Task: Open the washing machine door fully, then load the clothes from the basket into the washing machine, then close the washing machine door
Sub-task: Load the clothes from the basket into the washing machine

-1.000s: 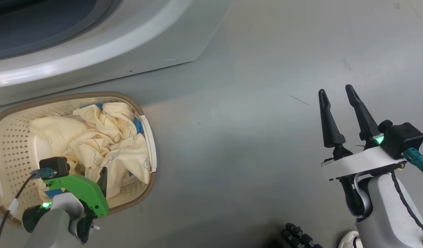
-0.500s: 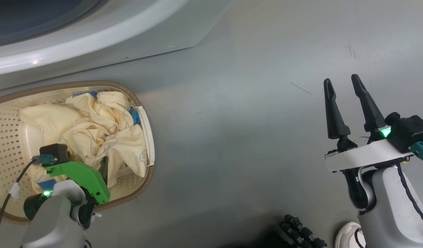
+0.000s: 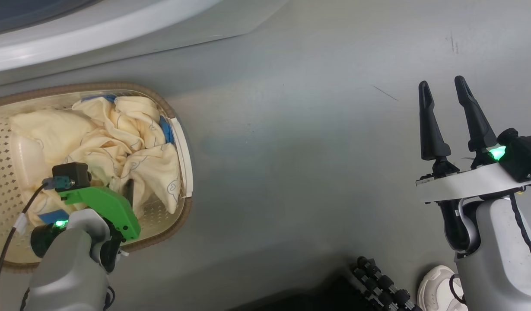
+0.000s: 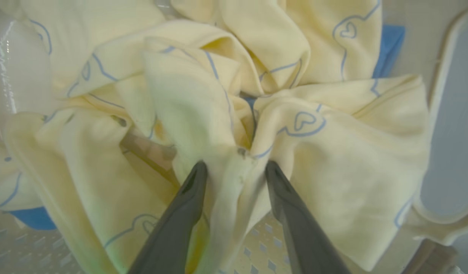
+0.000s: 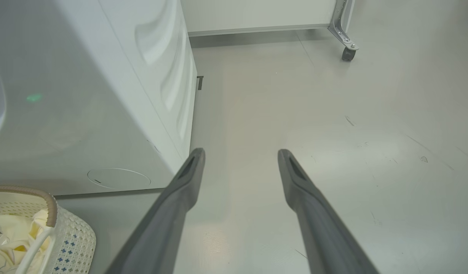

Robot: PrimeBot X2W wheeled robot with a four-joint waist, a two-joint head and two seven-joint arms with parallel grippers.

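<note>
One basket [image 3: 184,172] lies at 9 o'clock in the head view, its long axis running 9 to 3, just under one washer [image 3: 96,30] at 11. It holds one crumpled heap of clothes [image 3: 118,142]. The left claw [image 4: 235,167] reaches down into the heap, fingers apart astride a fold. The right claw [image 3: 441,82] hangs at 3 o'clock over the floor [image 3: 291,151], open, fingers pointing to 12.

Grey forearms [image 3: 66,276], 2 dark fingers [image 3: 430,125] each; green left bracket [image 3: 105,207], white right bracket [image 3: 468,185], black cables [image 3: 33,201]
</note>
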